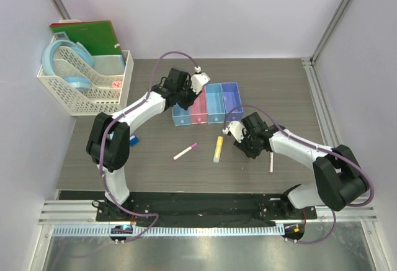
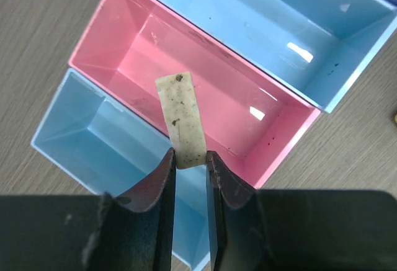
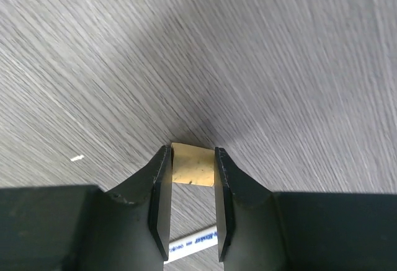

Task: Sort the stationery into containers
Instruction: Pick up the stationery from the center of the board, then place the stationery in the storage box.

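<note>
The left gripper (image 2: pixel 189 159) pinches the near end of a pale, speckled flat eraser (image 2: pixel 182 113) whose long axis points forward over the translucent pink rectangular bin (image 2: pixel 105 41), apparently just past its near wall, while the right gripper (image 3: pixel 190 159) clamps a small tan eraser block (image 3: pixel 193 167).

A white lattice basket (image 1: pixel 93 102) sits at the ten o'clock corner of the grey wood-grain counter (image 1: pixel 155 175), close against the left wall. A green book (image 1: pixel 87 35) stands upright at its far side, at twelve o'clock within the basket, with a thin red edge showing just behind it. Pale blue rings (image 1: pixel 64 61) lean in the basket's nine o'clock half. At six o'clock a black strip (image 1: pixel 198 204) borders the counter, with a ridged metal rail (image 1: pixel 205 229) just beyond it.
</note>
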`<state>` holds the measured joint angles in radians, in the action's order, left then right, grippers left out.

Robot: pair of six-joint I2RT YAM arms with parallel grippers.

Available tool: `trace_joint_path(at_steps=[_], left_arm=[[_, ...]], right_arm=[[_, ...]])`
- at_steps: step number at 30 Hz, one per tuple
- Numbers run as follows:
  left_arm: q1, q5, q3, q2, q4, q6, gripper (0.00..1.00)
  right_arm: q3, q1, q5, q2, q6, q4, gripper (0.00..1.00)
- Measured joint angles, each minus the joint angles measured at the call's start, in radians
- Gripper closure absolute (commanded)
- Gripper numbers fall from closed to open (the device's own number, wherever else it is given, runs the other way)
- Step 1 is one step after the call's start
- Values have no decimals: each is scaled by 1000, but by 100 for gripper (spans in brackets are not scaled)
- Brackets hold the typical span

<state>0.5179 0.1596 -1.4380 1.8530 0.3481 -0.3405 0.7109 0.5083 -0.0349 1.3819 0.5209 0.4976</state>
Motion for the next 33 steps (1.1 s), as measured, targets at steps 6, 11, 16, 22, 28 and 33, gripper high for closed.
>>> trace_joint_path(at_steps=[6, 11, 16, 22, 28, 33], left_arm=[[7, -25, -4, 61, 0, -17, 41], [9, -36, -4, 69, 0, -18, 25], [12, -47, -4, 66, -8, -16, 25], [11, -74, 38, -63, -23, -14, 25], [10, -81, 199, -370, -51, -38, 25], [10, -81, 425, -531, -43, -81, 25]], right_arm=[[75, -2, 15, -48, 3, 31, 88], [208, -2, 17, -74, 5, 34, 87], [307, -2, 15, -61, 21, 35, 87], [415, -2, 10, 62, 35, 19, 87], [520, -2, -2, 212, 45, -9, 87], [668, -2, -17, 346, 37, -44, 87]])
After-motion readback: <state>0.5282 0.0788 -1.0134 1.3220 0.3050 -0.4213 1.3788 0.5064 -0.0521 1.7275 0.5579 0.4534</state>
